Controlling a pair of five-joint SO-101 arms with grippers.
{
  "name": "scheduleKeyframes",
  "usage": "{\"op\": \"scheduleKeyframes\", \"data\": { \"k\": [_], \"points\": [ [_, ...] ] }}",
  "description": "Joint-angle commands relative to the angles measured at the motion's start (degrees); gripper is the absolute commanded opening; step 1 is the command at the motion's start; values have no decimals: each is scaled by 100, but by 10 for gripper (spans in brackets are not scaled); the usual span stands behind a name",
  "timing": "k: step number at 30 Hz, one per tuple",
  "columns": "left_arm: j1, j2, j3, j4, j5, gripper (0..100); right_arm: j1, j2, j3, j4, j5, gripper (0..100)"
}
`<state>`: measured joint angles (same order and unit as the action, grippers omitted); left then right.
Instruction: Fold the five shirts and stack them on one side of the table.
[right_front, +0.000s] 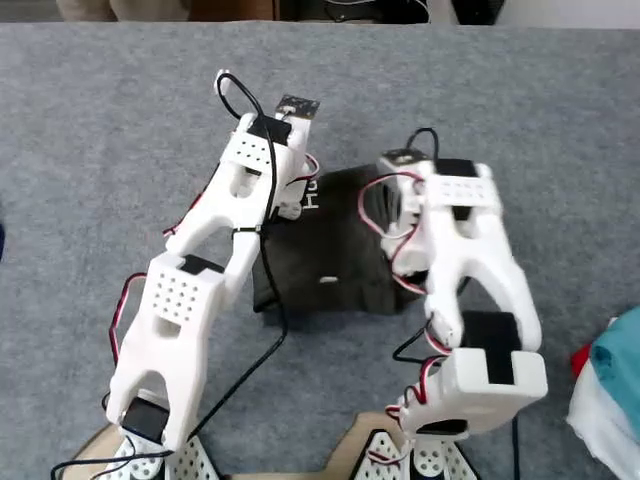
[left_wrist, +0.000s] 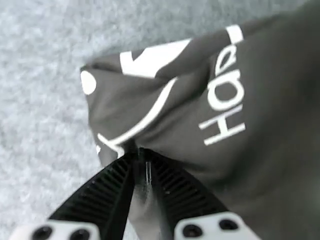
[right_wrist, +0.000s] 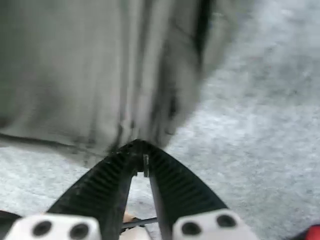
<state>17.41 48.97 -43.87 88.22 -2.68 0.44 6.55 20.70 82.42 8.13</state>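
While the shirt (right_front: 330, 255) is laid at the middle of the table (right_front: 100, 120), one corner is clamped in the left tool (left_wrist: 141, 152) and the opposite edge in the right tool (right_wrist: 142, 148); a pile (right_front: 612, 385) is seen at the right edge.

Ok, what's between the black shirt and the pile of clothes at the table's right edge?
High view: the right arm stands between the black shirt and the pile of clothes; the rest of that stretch is bare grey table.
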Motion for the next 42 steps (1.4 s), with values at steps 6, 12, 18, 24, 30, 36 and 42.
{"op": "scheduleKeyframes", "data": {
  "k": [6, 12, 18, 24, 30, 36, 42],
  "points": [
    [-88, 75, -1486, 905, -70, 19, 171, -13, -154, 246, 220, 5],
    [-88, -189, -2418, 1266, -53, 19, -286, -13, -1701, 1644, 176, 5],
    [-308, -664, -2163, 1257, -88, 19, -998, 22, -2695, 1969, -26, 5],
    [-730, 22, -2022, 853, -97, 19, -2105, 374, -2387, 1556, -114, 5],
    [-712, 857, -2031, 484, -70, 19, -1657, 1112, -1982, 1011, -79, 5],
    [-281, 1244, -2365, 264, -53, 19, -796, 1842, -1921, 897, 79, 5],
    [-255, 1622, -2426, -53, -88, 19, -330, 2360, -1895, 615, 264, 5]
  ]
}}
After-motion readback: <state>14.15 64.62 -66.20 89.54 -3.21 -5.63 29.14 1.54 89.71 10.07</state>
